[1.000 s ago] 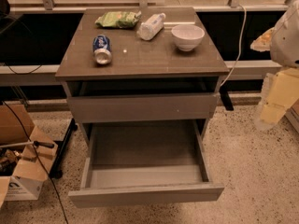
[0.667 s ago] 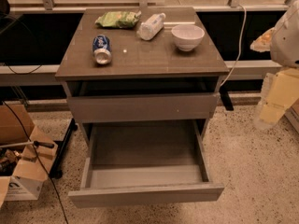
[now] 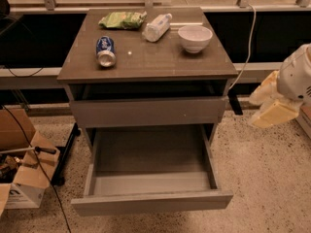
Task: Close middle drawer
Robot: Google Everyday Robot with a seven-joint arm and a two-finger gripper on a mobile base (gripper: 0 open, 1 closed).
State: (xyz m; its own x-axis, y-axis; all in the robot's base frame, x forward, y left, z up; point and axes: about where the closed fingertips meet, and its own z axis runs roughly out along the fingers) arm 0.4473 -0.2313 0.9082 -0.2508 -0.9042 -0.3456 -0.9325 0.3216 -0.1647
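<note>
The middle drawer [image 3: 153, 202] is pulled far out of the cabinet [image 3: 146, 62] toward the camera. Its plain flat front panel faces me low in the view, and its grey floor [image 3: 150, 154] and sides are bare. Above it sits the taller front panel with a tiny white speck [image 3: 148, 111], standing slightly out from the cabinet. My gripper [image 3: 271, 103], with cream-coloured fingers on a white wrist, hangs in the air to the right of the cabinet, about level with that taller panel. It touches nothing.
On the cabinet top lie a blue can [image 3: 105, 51], a green bag [image 3: 121, 19], a plastic bottle [image 3: 156, 27] and a white bowl [image 3: 195, 37]. Cardboard boxes [image 3: 24, 178] and cables sit on the floor at left. A white cable [image 3: 249, 42] hangs at right.
My arm has come down and a little to the left, toward the cabinet's right side. The drawer and the things on top have not moved.
</note>
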